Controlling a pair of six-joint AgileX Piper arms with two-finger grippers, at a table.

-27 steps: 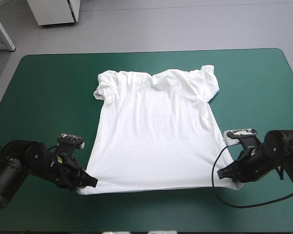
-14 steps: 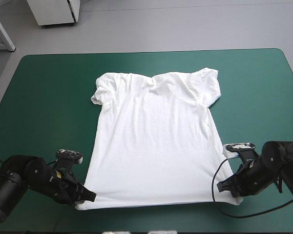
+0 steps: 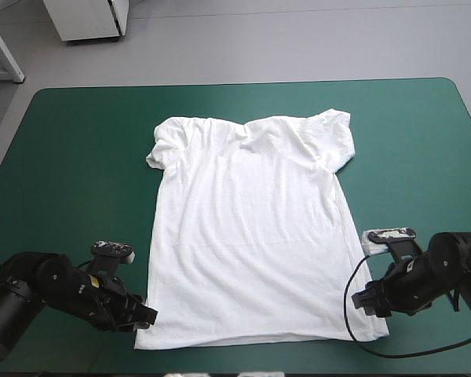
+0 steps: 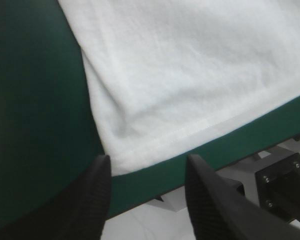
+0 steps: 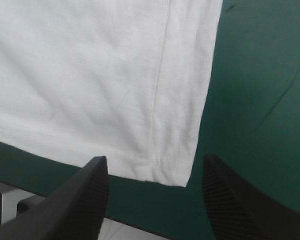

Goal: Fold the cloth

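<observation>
High view: the T-shirt lies flat on the cover, collar far and hem toward the near edge. The left gripper sits at the near-left hem corner, the right gripper at the near-right one.

Left wrist view: its fingers stand apart, holding nothing, with the corner just ahead between them. Slide 1 finger under before you pinch, and take both layers.

Right wrist view: jaws likewise wide and empty, corner between them. Pinch both corners level so the fold runs straight.

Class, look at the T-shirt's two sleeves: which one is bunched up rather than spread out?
The sleeve on the left gripper's side: it is crumpled against the T-shirt's body, while the other sleeve lies spread wider.
</observation>
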